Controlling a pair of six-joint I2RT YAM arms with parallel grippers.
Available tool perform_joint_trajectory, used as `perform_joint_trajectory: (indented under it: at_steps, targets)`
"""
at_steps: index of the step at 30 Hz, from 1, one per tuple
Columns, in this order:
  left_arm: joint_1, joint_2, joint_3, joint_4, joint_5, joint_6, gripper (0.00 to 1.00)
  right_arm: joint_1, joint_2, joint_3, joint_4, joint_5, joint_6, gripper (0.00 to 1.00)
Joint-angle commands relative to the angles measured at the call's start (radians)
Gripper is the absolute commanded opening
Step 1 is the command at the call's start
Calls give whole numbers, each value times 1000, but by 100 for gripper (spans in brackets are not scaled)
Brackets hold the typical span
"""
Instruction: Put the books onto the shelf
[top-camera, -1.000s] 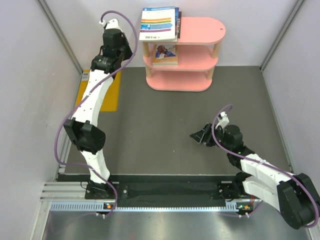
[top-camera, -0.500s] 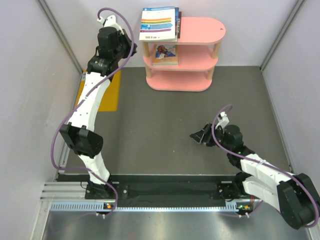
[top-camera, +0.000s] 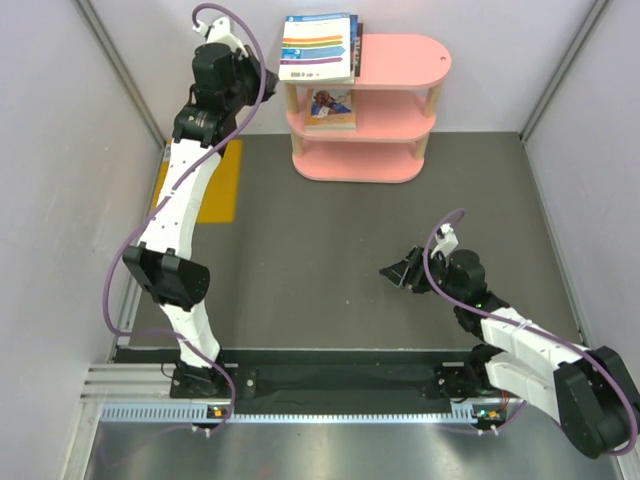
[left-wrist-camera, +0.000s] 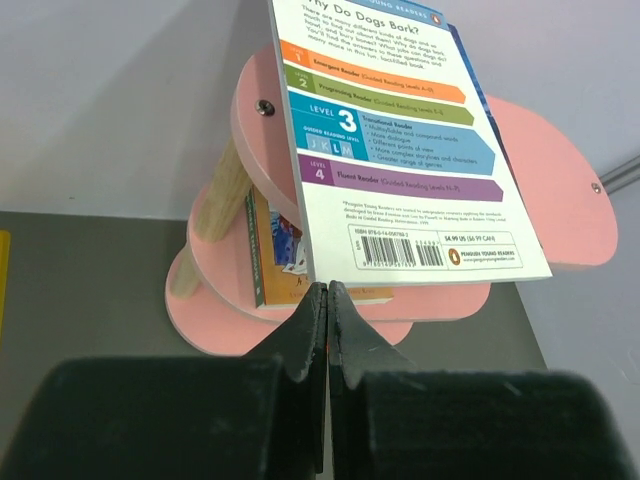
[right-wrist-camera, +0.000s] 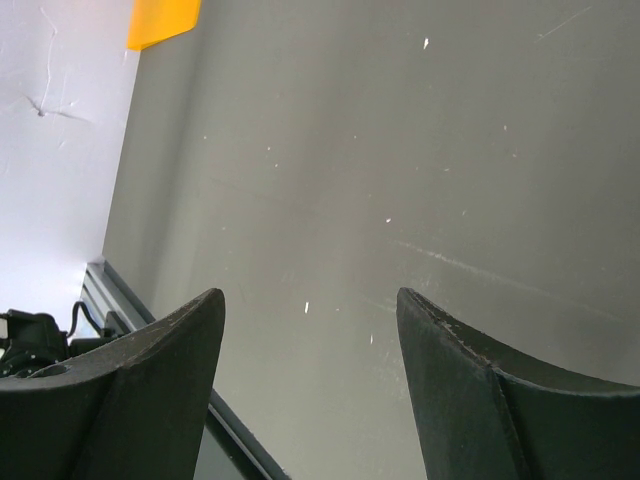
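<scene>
While the white colour-striped book (top-camera: 318, 48) is lying flat, back cover up, on the top board of the pink shelf (top-camera: 405, 60), its long axis is running back to front and its barcode end is overhanging the front-left rim toward the arms. Only the left wrist view is giving readable print: "Why Do Dogs Bark?", "LEVEL 3", "Penguin Young Readers". It is also showing the left gripper (left-wrist-camera: 327, 300) pressed together just below that edge. The right gripper (top-camera: 395, 272) is hovering spread apart over the grey floor (top-camera: 330, 230).

Grey floor (top-camera: 330, 250), pale walls (top-camera: 60, 150), yellow rectangle (top-camera: 226, 190)
</scene>
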Motion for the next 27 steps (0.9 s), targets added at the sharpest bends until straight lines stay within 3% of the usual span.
perform_joint_trajectory:
  at_steps: [1,27]
  targets:
    - [-5,36,64,27,20,-20,0,13,-14,2,56,-8,0,69]
    - [-22,130,111,96,26,-36,0,13,-22,-4,57,-8,3,70]
